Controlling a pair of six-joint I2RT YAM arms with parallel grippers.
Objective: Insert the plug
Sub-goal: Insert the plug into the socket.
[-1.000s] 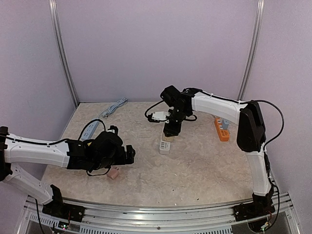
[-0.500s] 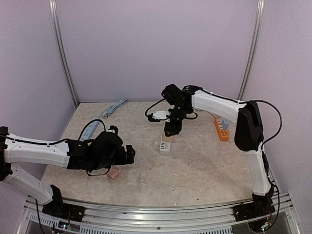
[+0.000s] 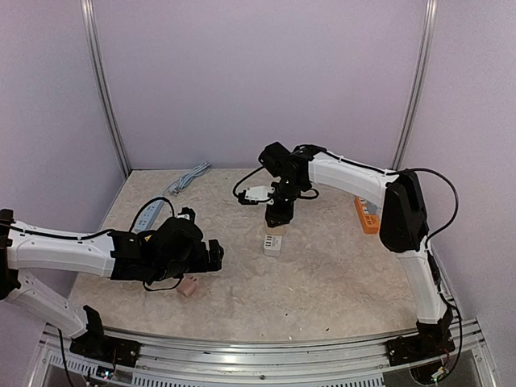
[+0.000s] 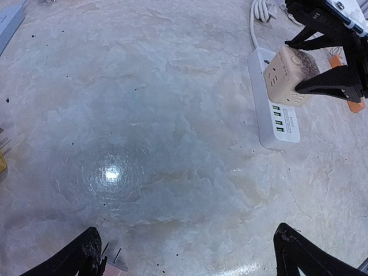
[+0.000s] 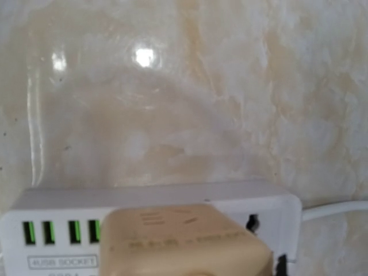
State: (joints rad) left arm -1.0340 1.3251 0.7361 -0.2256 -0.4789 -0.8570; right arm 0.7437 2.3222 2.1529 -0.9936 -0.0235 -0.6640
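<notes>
My right gripper (image 3: 278, 216) points down, shut on the plug (image 3: 276, 230), a beige cube. It holds the cube tilted over the far end of a white power strip (image 3: 272, 244) with green USB ports. The left wrist view shows the plug (image 4: 289, 69) pinched between the black fingers (image 4: 330, 80) above the strip (image 4: 275, 118). In the right wrist view the plug (image 5: 184, 241) covers part of the strip (image 5: 144, 201); its prongs are hidden. My left gripper (image 3: 211, 256) hangs open low over the table, with a small pink plug (image 3: 189, 286) beside its left finger.
An orange power strip (image 3: 367, 214) lies at the right by the right arm. A pale blue strip (image 3: 149, 214) lies behind the left arm, and a coiled grey cable (image 3: 187, 177) sits near the back wall. The white strip's cord (image 4: 256, 17) runs away from me.
The right gripper has closed in on the beige plug and the right wrist has shifted slightly left over the white strip. The left arm has not moved.
</notes>
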